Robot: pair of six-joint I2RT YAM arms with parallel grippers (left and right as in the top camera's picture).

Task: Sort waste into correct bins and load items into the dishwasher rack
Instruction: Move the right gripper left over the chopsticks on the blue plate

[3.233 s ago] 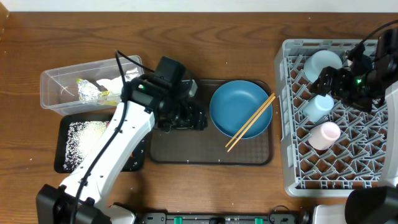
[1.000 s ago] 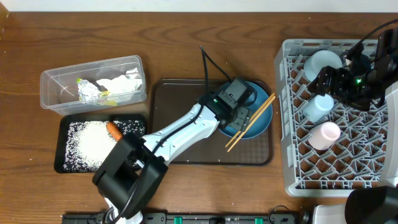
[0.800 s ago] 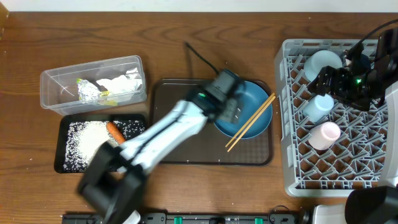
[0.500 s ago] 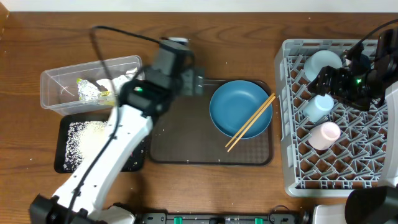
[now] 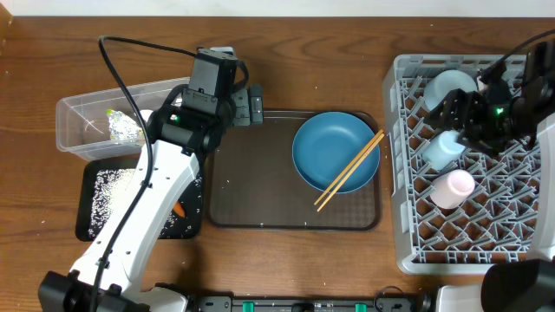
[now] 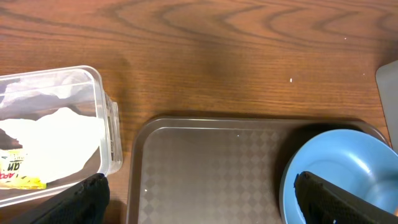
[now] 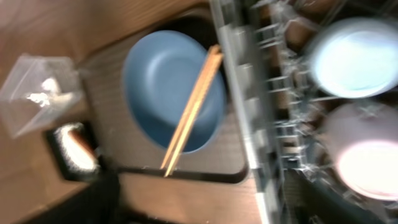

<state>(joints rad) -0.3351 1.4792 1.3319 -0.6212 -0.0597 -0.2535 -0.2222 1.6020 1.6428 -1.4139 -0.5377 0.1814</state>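
My left gripper (image 5: 252,105) hangs open and empty above the brown serving tray's far-left corner, its fingers (image 6: 339,202) wide apart. Beside it stands the clear tub (image 5: 87,121) with foil (image 5: 121,128), tissue (image 6: 53,134) and a yellow wrapper (image 6: 18,178). The black tray (image 5: 108,204) holds rice (image 5: 117,186), and an orange carrot (image 5: 179,209) peeks out past my left arm. The blue plate (image 5: 334,149) lies on the serving tray with the chopsticks (image 5: 349,171) across it. My right gripper (image 5: 451,111) hovers open over the grey rack (image 5: 408,251), near the bowl (image 5: 453,85), light blue cup (image 5: 442,149) and pink cup (image 5: 453,187).
The dark brown serving tray (image 5: 260,199) lies mid-table between the bins and the rack. Bare wooden table (image 5: 329,52) stretches along the far side. My left arm (image 5: 147,217) crosses above the black tray. The right wrist view is blurred by motion.
My left arm has swung from the blue plate back to the left, ending near the clear tub. The right arm has shifted slightly over the rack.
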